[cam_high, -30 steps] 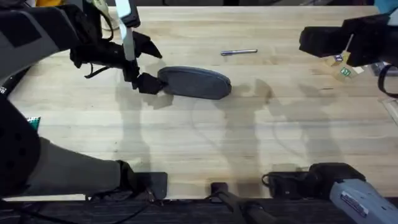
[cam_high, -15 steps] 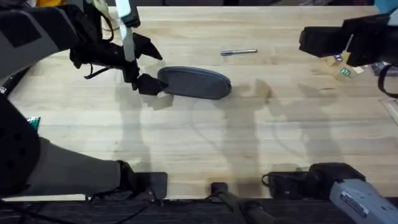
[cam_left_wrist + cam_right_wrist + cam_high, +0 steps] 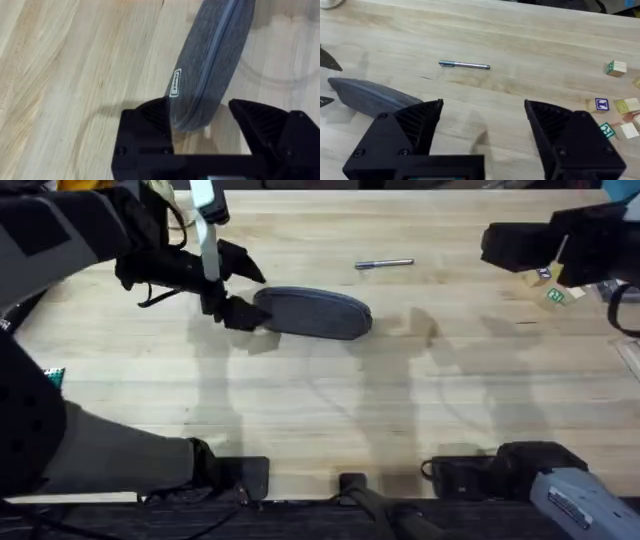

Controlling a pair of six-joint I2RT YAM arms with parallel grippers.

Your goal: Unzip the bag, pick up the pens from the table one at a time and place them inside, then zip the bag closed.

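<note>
Left jaws: the left arm's black two-finger jaws (image 3: 200, 125) stood wide apart astride the nine-o'clock end of the bag, one finger either side of it; whether the pads touched the fabric I could not tell. In the overhead view they (image 3: 236, 290) sat at about ten o'clock on the surface.

Bag: the oblong grey felt-like pencil pouch with rounded ends (image 3: 312, 312) lay flat just above the middle of the surface, long axis running nine to three o'clock. Its zipper (image 3: 216, 47) ran closed along the part visible from the left wrist; the pull was not visible.

Surface: the pale butcher-block wooden tabletop (image 3: 330, 420) was bare between the arm bases and the pouch.

Right jaws: the right arm's black jaws (image 3: 482, 130) were spread wide and held nothing, hovering at about two o'clock, well apart from the pouch.

Pen: one slim metallic grey-silver stick pen (image 3: 384, 264) lay at about one o'clock, beyond the pouch and apart from it.

Stage, as I judged it: unzipping not yet done, no pen packed.

Risk: closing on the rounded end could pinch only loose fabric, so the pouch might slide or swivel toward the pen when the zipper is tugged.

Risk: with the pull unseen, the right jaws might miss it and drag the whole pouch.
</note>
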